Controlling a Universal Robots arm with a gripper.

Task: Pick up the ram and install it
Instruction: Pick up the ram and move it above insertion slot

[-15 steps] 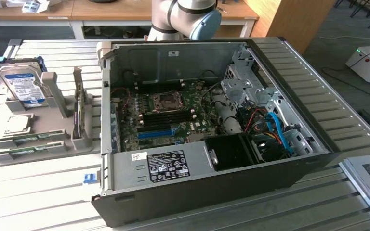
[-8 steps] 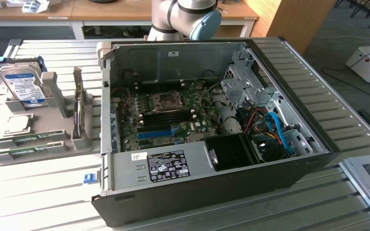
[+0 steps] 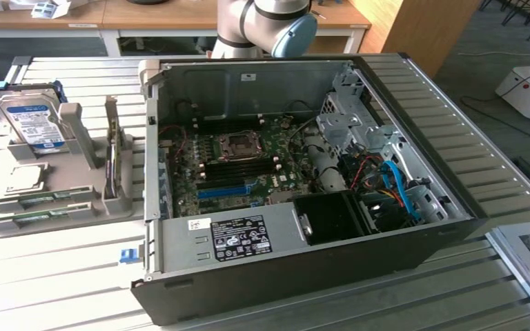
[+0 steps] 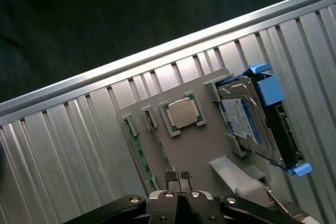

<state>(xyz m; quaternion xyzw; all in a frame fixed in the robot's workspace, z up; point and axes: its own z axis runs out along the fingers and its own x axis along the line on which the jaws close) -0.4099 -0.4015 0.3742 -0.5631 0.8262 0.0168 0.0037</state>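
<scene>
On a slatted metal table (image 3: 53,289) sits an open computer case (image 3: 275,276). Its motherboard (image 3: 237,165) is exposed, with a blue slot (image 3: 221,191) toward its near edge. Beside the case, at the exterior view's left, lies a grey holder tray (image 3: 72,209).

The tray carries several parts:
- a hard drive (image 3: 30,124) standing upright at the far end
- a square processor chip (image 3: 25,178) lying flat
- an upright expansion card (image 3: 111,158)
- two slim green sticks standing on edge side by side in their own grooves

Of these two, the first ram stick (image 3: 44,198) lies just beside the chip. The second ram stick (image 3: 35,219) lies at the tray's near end. Both rest in the tray, well apart from the motherboard.

The robot arm (image 3: 265,24) rises at the far edge of the table. In the wrist view the gripper (image 4: 177,177) hangs above the tray, over one end of the first ram stick. Its fingertips (image 4: 170,176) are pressed together with nothing between them.
</scene>
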